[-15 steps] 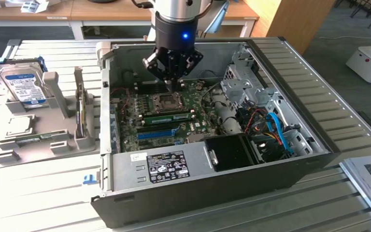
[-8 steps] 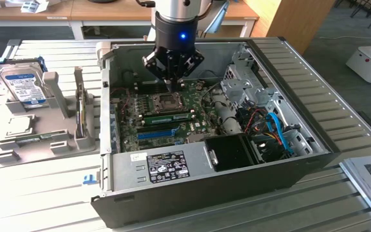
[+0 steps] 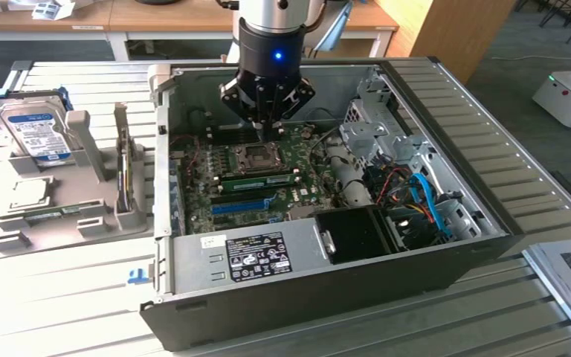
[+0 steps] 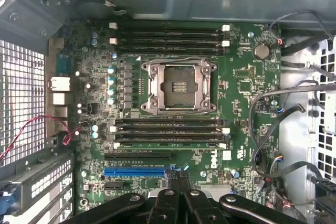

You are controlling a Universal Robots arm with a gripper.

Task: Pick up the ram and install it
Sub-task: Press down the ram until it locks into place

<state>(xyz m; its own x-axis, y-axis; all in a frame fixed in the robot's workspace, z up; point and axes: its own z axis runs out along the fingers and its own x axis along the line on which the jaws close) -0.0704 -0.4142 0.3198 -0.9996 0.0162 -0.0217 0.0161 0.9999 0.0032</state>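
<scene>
**Jaws closed and empty above the motherboard; ram seated beside the CPU socket**

The gripper is held inside the open computer case, above the motherboard. Its jaws are pressed together and nothing is gripped between them. In the wrist view the closed gripper is seen over the board near the blue expansion slot.

The ram, a green stick with black chips, is seen standing on edge in a memory slot just beside the empty CPU socket, between that socket and the blue expansion slot. It is not touched by the gripper.

On the far side of the socket, a bank of dark memory slots is seen. A thin red wire is looped at the board's edge by the perforated case wall. Blue cables are bundled by the drive cage towards the exterior view's right, and the power supply is mounted along the near wall.

Outside the case, on the slatted tabletop, a grey holder is placed towards the exterior view's left. A hard drive is propped upright in it, and a thin board is stood on edge in another slot; its kind cannot be told.
</scene>
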